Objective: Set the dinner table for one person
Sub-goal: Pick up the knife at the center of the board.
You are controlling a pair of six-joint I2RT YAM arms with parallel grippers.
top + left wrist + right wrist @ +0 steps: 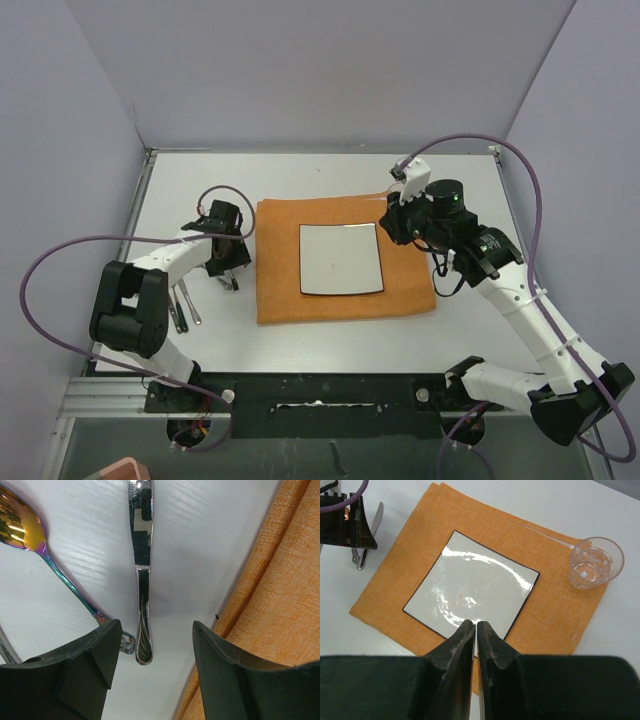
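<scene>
Table (330, 340) spreads under everything, mat (275, 300) at its middle. Done: plate (340, 258) centred on mat, glass (596, 562) on mat corner. Remaining: knife (141, 570) and spoon (30, 530), both lying on table just left of mat. Our left gripper (155, 630) half open astride knife handle, nothing gripped yet. Right gripper (475, 630) closed, empty, over plate edge. We judge task roughly half done

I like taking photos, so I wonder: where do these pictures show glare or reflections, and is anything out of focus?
Right wrist view: white glare streaks on the plate; the right tool looks soft. Left wrist view: the knife mirrors its surroundings, the spoon glows gold. Top view: even light, faint shadows.
</scene>
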